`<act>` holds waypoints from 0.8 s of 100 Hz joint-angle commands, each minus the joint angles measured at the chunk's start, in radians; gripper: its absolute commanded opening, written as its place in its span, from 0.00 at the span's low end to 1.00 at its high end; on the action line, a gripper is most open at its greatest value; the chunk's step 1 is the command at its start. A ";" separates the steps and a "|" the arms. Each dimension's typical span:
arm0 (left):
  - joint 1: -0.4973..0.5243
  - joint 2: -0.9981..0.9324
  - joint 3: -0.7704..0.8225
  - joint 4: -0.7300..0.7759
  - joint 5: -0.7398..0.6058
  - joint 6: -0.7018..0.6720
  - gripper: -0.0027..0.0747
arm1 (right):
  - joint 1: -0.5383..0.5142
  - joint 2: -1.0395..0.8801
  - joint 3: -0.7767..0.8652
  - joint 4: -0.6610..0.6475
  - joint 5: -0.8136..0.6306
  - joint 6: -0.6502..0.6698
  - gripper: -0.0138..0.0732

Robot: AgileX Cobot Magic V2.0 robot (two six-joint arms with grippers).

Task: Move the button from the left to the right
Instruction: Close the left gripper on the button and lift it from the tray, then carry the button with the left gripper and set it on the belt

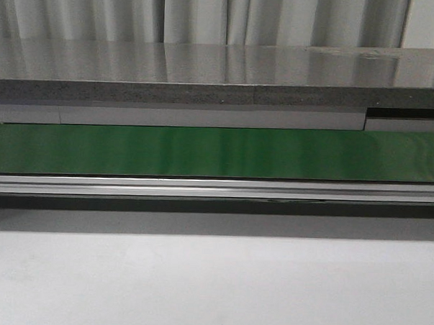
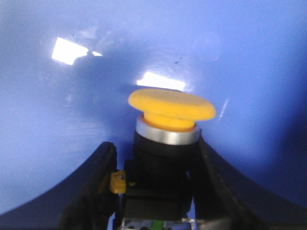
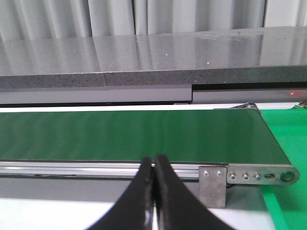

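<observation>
The left fingers (image 2: 158, 191) grip the button (image 2: 165, 143) by its black body, one on each side, with the yellow cap clear above them and a glossy blue surface (image 2: 240, 57) behind. The right fingers (image 3: 154, 191) are pressed together, holding nothing, just in front of the green belt (image 3: 134, 134), near its end roller (image 3: 287, 176).

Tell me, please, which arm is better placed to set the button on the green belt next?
Left: its hand flanks the button over a blue surface. The right hand is shut and empty before the belt.
</observation>
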 commanded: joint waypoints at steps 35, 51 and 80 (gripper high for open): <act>-0.018 -0.275 -0.021 -0.008 0.033 0.041 0.21 | -0.004 -0.017 -0.017 -0.001 -0.082 -0.003 0.08; -0.089 -0.277 -0.021 -0.015 0.046 0.083 0.21 | -0.004 -0.017 -0.017 -0.001 -0.082 -0.003 0.08; -0.188 -0.268 -0.021 0.010 0.038 0.104 0.21 | -0.004 -0.017 -0.017 -0.001 -0.082 -0.003 0.08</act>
